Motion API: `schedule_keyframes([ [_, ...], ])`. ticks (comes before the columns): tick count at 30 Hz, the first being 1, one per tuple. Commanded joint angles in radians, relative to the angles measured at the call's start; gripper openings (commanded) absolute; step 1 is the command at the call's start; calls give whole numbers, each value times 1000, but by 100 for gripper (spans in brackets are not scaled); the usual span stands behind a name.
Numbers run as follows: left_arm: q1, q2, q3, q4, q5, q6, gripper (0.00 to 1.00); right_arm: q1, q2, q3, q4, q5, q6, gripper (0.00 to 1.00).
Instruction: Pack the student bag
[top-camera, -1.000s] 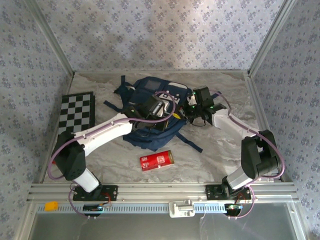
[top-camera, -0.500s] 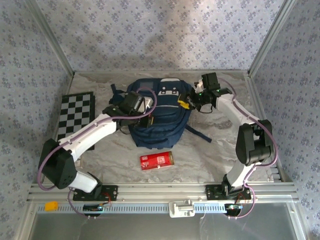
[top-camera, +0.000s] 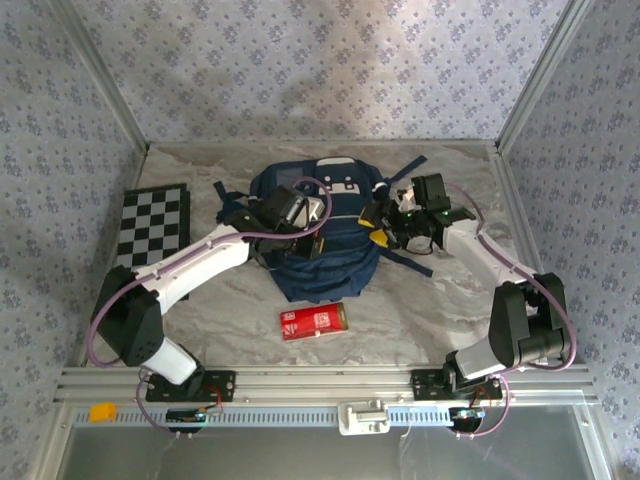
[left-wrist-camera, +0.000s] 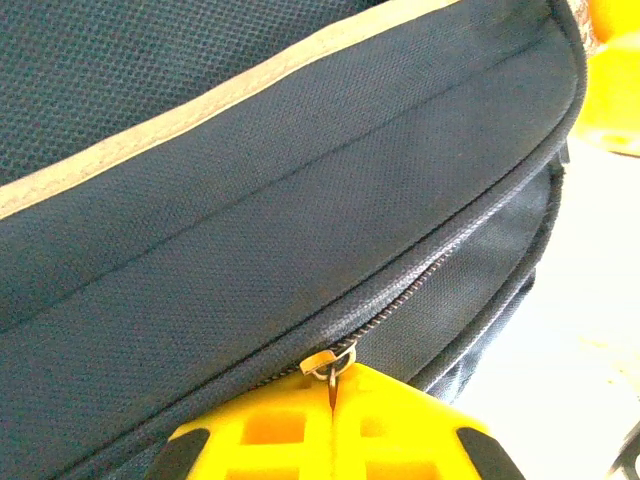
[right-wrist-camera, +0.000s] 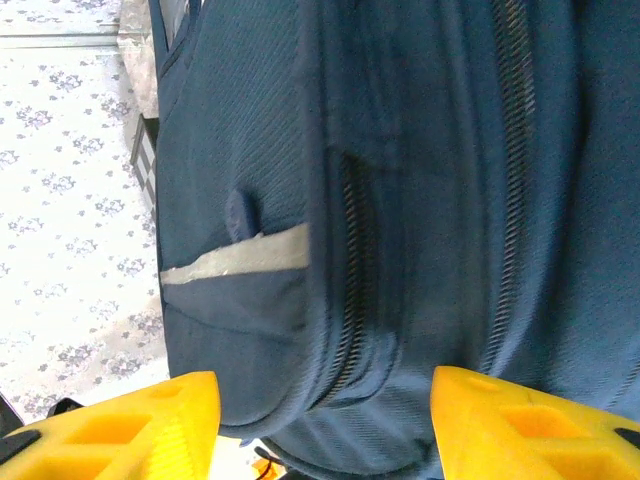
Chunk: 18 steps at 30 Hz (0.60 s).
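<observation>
The student bag (left-wrist-camera: 250, 200) is matt navy woven cloth with a fine grain; its zip (left-wrist-camera: 420, 285) has dark teeth and a small shiny metal pull (left-wrist-camera: 335, 362). The left gripper (left-wrist-camera: 333, 395) is smooth yellow moulded plastic. At 6 o'clock from the bag, a red can (top-camera: 313, 322) has a slight sheen.

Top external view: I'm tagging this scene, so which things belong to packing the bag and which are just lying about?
In the job: student bag; its zipper pull; left gripper, jaws shut on that pull; right gripper, jaws open at the bag's side.
Lying about: red can, untouched, possibly to pack later; checkerboard.
</observation>
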Motion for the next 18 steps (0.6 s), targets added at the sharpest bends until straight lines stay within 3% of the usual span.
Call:
schedule_keyframes([
  [1, -17, 21, 52, 45, 44, -4, 0, 15, -33, -18, 88, 19, 72, 56],
  [7, -27, 25, 66, 46, 47, -1, 0, 21, -6, -4, 128, 35, 98, 48],
  [18, -27, 31, 82, 29, 37, 11, 0, 3, 11, 20, 105, 45, 70, 23],
])
